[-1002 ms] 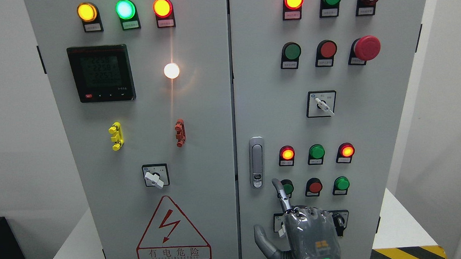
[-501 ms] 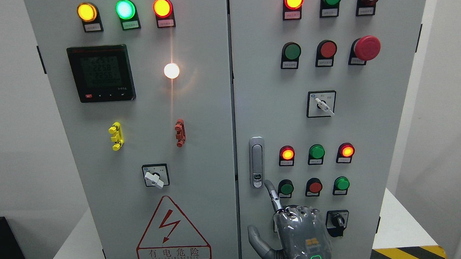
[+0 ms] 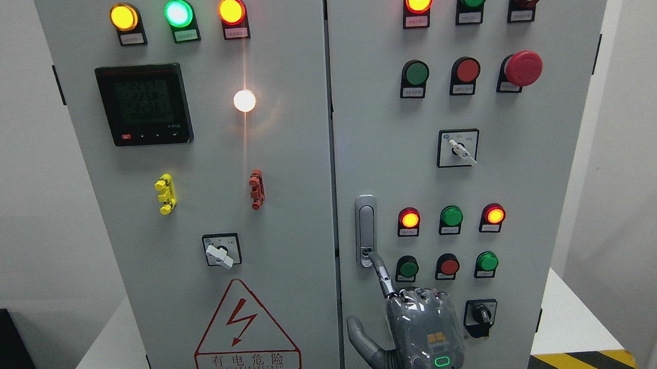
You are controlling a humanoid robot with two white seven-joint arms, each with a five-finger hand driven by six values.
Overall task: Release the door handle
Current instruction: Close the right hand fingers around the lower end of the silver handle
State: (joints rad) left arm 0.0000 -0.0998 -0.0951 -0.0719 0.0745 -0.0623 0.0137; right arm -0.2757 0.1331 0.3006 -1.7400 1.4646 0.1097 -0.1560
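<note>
Fingertip at the latch

Right hand (image 3: 421,337), index out, others curled (holding nothing), touches door handle (image 3: 366,231) bottom end; press btn squarely w/o slipping.

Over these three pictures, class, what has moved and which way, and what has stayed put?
The hand has shifted left and slightly up across the right door; its extended index finger now reaches the lower end of the door handle, at the lock. It grasps nothing. That uncovered the black selector switch. Lamps, buttons and both doors are unchanged.
</note>
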